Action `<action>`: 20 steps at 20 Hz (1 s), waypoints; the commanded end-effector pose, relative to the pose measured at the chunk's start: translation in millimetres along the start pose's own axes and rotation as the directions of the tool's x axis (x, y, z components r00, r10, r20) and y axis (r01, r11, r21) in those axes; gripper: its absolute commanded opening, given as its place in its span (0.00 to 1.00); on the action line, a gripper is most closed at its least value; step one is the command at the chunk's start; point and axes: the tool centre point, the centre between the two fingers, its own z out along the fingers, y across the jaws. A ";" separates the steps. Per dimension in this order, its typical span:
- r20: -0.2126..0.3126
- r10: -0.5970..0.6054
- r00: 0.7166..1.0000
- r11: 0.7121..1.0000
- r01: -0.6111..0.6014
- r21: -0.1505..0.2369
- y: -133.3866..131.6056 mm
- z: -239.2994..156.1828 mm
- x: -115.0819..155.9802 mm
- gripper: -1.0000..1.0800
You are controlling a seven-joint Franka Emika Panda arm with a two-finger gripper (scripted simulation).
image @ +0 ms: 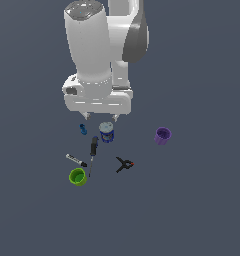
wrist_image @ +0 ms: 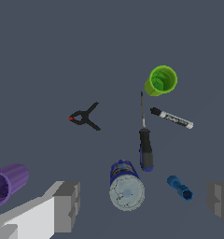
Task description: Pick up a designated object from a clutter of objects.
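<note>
Exterior view shows the white arm (image: 99,55) hanging over a dark grey surface (image: 202,210), its two fingers (image: 101,117) spread wide and holding nothing, their tips above the clutter and clear of it. The tiny bright-blue piece (image: 83,129) stands on the surface just below the finger tip on the exterior view's left, apart from it. Just beside that piece, toward the exterior view's right, stands the dark-blue can (image: 107,132) with its grey top, under the other finger tip. The black screwdriver (image: 93,152) lies close to the can on its nearer side, handle by the can and thin shaft pointing toward the green cup (image: 77,176). The marker (image: 76,160), white with one black end, lies between the blue piece and the green cup, to the exterior view's left of the screwdriver. The black clamp (image: 124,164), with a small red spot at its tip, sits to the exterior view's right of the screwdriver, and the purple cup (image: 162,135) lies well apart, farther right.

Wrist view has both finger pads (wrist_image: 67,205) at the frame edges with a wide gap between them. The tiny blue piece (wrist_image: 179,187) stands upright in that gap, nearer one pad, touching neither. The can (wrist_image: 126,186) is upright beside it, and the screwdriver (wrist_image: 144,140), marker (wrist_image: 171,118), green cup (wrist_image: 161,80), clamp (wrist_image: 85,117) and purple cup (wrist_image: 8,183) lie around.
</note>
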 end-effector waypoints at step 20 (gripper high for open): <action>0.014 0.398 0.917 0.917 -0.398 0.005 137.8 162.7 -105.0 0.96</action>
